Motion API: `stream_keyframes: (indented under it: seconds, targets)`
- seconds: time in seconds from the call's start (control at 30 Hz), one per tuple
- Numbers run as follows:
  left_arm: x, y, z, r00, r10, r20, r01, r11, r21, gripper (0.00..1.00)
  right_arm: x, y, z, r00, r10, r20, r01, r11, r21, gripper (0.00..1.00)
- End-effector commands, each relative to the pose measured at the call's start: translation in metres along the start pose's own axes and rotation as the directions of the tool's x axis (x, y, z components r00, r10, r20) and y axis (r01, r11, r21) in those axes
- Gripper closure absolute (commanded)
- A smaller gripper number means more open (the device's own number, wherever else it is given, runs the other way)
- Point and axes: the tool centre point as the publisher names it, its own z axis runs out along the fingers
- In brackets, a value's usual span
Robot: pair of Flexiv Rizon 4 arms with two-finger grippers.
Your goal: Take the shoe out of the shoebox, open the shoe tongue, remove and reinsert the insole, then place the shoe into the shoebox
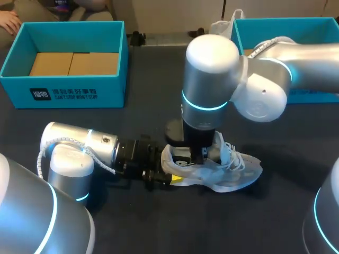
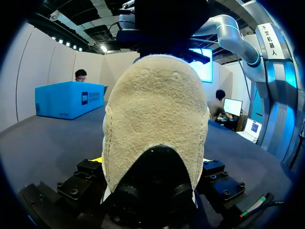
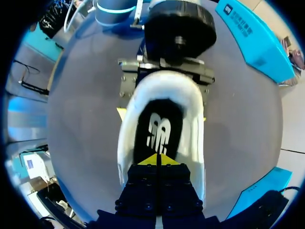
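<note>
While the white lace-up sneaker (image 1: 235, 172) lies on the dark tabletop (image 1: 159, 227), the left claw (image 2: 152, 162) pinches its heel from both sides; the right claw (image 3: 157, 160), tips pressed together, sits above its black insole (image 3: 159, 126).

Left arm (image 1: 85, 145): enters from the lower-left corner; last links lie low and almost level over the tabletop (image 1: 106, 222), pointing toward the middle.
Left gripper (image 1: 168, 177): held horizontal; jaws set apart, one on each side of the heel of the shoe (image 1: 233, 174), both pressing against it.
Right arm (image 1: 296, 63): enters from the right edge, carried high, reaching in to the middle.
Right wrist (image 1: 206, 84): turned straight down, upright.
Right gripper (image 3: 157, 160): points down into the shoe opening; yellow tips pressed together.
Relation: grippers close together, roughly at right angles; the right one just ahead of the left one.
</note>
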Motion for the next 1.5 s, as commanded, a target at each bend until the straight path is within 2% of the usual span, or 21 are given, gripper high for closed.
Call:
stream_keyframes:
  seconds: [0.03,0.2,0.4,0.43,0.5,0.53,0.77,0.9,1.13,1.27,1.5]
  targets:
    - [0.000,0.000,0.000,1.000,0.000,0.001,0.000,1.000,0.000,1.00,0.001,-0.023,0.000,1.000,0.013,0.005,-0.013,1.000,-0.012,1.00]
    - [0.000,0.000,0.000,1.000,0.000,0.001,0.000,1.000,0.000,1.00,0.003,-0.040,-0.001,0.999,0.034,0.020,-0.034,0.999,-0.018,1.00]
    - [0.000,0.000,0.000,1.000,0.000,0.001,0.000,1.000,0.000,1.00,0.001,-0.048,0.005,0.999,0.039,0.018,-0.039,0.999,-0.009,0.99]
    - [0.000,0.000,0.000,1.000,0.000,0.001,0.000,1.000,0.000,1.00,0.001,-0.048,0.007,0.999,0.038,0.017,-0.038,0.999,-0.009,0.86]
    - [0.000,0.000,0.000,1.000,0.000,0.001,0.000,1.000,0.000,1.00,-0.001,-0.050,0.011,0.999,0.039,0.013,-0.039,0.999,-0.017,0.75]
    - [0.000,0.000,0.000,1.000,0.000,0.001,0.000,1.000,0.000,1.00,-0.002,-0.050,0.012,0.999,0.039,0.012,-0.039,0.999,-0.018,0.74]
    - [0.000,0.000,0.000,1.000,0.000,0.001,0.000,1.000,0.000,1.00,-0.009,-0.047,0.019,0.999,0.033,0.006,-0.033,0.999,-0.026,0.77]
    - [0.000,0.000,0.000,1.000,0.000,0.001,0.000,1.000,0.000,1.00,-0.012,-0.041,0.024,0.999,0.030,-0.011,-0.030,1.000,0.003,0.77]
    - [0.000,0.000,0.000,1.000,0.000,0.001,0.000,1.000,0.000,1.00,-0.014,-0.032,0.031,0.999,0.036,-0.022,-0.035,0.998,0.052,0.70]
    - [0.000,0.000,0.000,1.000,0.000,0.001,0.000,1.000,0.000,1.00,-0.015,-0.032,0.033,0.999,0.044,-0.021,-0.043,0.998,0.055,0.70]
    - [0.000,0.000,0.000,1.000,0.000,0.001,0.000,1.000,0.000,1.00,-0.015,-0.028,0.053,0.992,0.069,-0.102,-0.060,0.995,0.084,0.70]
